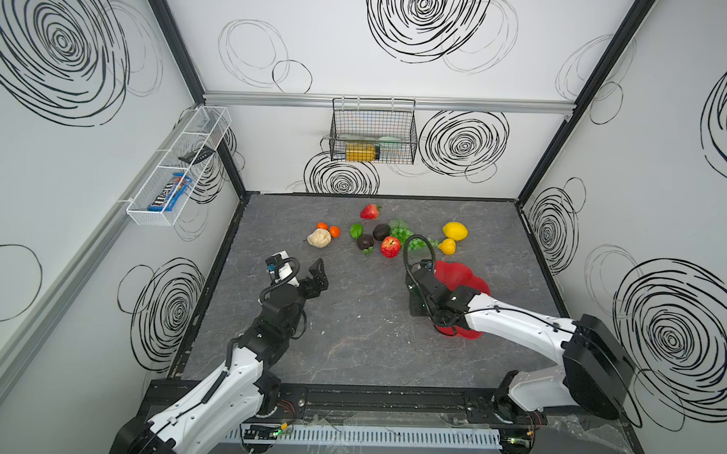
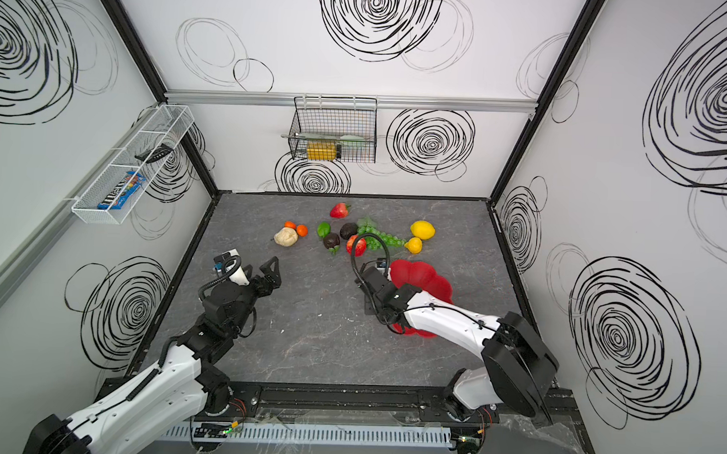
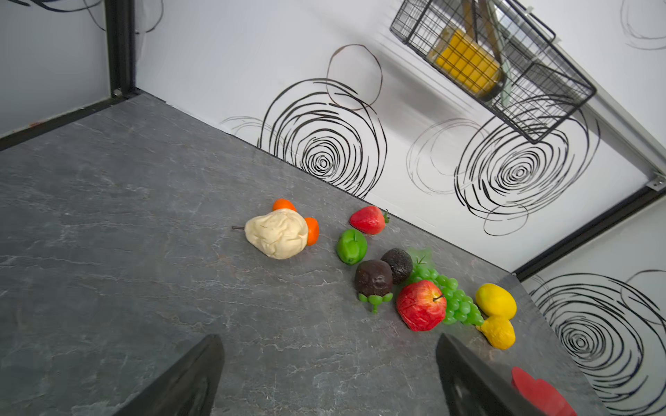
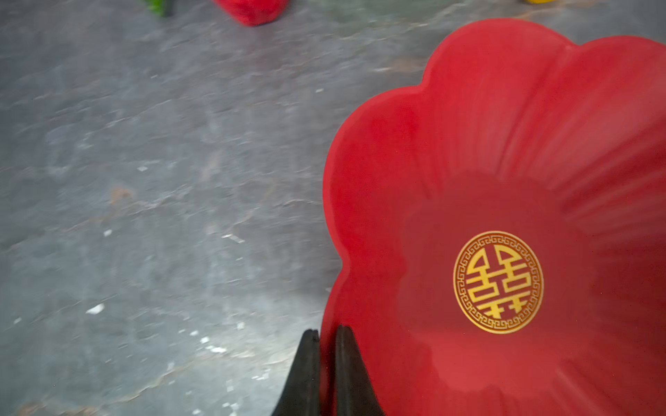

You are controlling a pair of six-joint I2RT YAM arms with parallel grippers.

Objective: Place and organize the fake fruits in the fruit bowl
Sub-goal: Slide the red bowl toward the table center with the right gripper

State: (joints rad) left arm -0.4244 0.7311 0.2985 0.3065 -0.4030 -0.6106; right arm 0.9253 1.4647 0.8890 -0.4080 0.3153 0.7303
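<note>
Pinching: my right gripper is pressed together on the wavy rim of the fruit bowl, with one finger inside the rim and one outside
Left side: my left gripper is spread wide with nothing between its fingers, over a bare part of the table
Bowl spot: I see the red bowl on the right side of the table, partly under my right arm in both top views
Bowl middle: a round gold mark
Fruit spot: every fruit lies on the table in a row near the back wall, past the bowl
Left of row: cream lumpy piece, with an orange and a second orange just beside it
Middle of row: lime, strawberry behind it, an avocado and a mangosteen close together, red apple against the green grapes
Right of row: lemon and pear just beside each other, near the bowl's far rim
Not sure: I cannot tell if the bowl is off the table
</note>
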